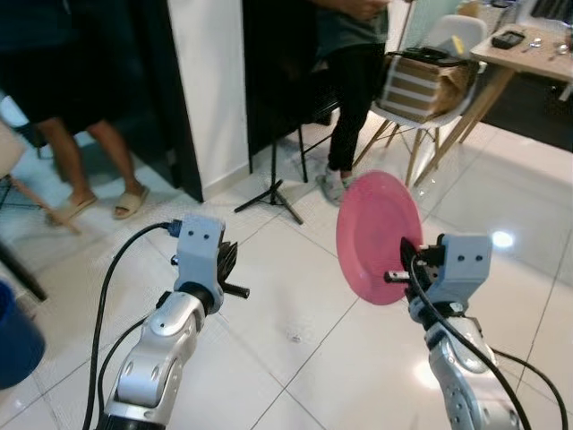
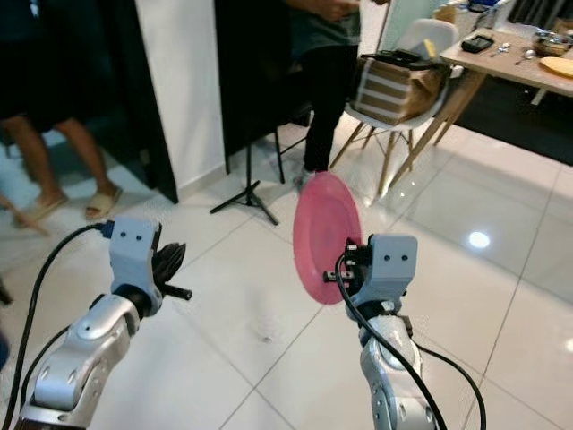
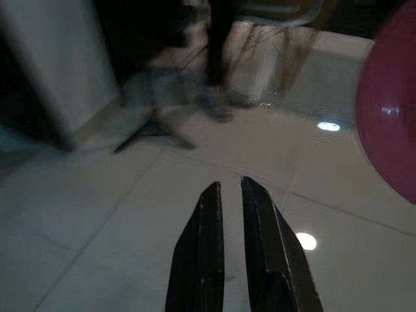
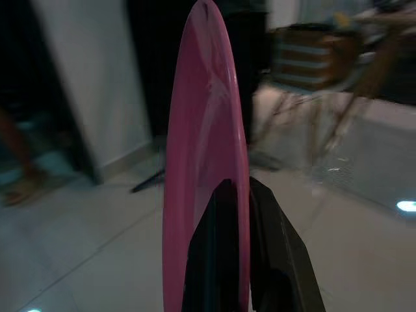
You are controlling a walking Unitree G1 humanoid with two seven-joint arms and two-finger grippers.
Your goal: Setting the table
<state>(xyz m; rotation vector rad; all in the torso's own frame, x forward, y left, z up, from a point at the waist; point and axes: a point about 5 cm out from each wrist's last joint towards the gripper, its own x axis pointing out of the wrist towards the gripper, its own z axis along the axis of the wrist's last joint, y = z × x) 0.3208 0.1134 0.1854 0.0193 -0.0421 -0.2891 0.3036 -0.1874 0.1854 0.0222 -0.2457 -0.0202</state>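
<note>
Right gripper clamps pink plate above white tiled floor; left gripper closed, empty.

A home: tiled floor, dining table, chair.

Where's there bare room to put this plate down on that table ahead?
The near end of the wooden table isn't bare: a black gadget and spoons lie there. Further along sit a bowl and a yellow plate. The right tool holds the pink plate.
</note>
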